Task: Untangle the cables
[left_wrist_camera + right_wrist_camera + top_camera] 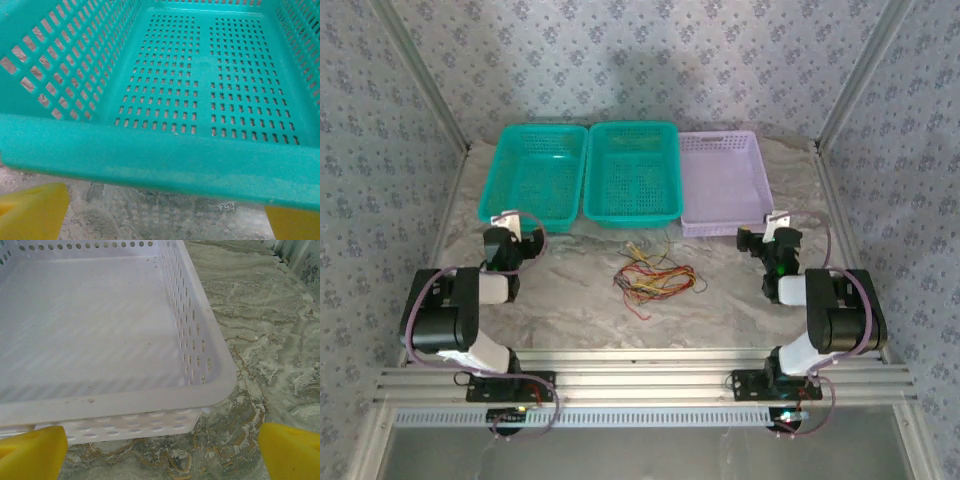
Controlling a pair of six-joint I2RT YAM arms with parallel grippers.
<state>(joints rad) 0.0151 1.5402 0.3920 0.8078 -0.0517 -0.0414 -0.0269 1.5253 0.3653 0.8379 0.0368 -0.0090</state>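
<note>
Tangle of thin red, yellow and black cables, heaped on grey marbled tabletop, midway between left pincer and right pincer, touched by neither. Both pincers spread wide, yellow fingertips well apart, holding nothing. Just ahead of left pincer, perforated teal plastic basket; ahead of right pincer, lilac plastic basket; second teal basket between them. Patterned blue-grey wallpaper all round.

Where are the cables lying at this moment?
In the top view the cables lie in one bunch at the middle of the table, just on the near side of the middle basket.
</note>
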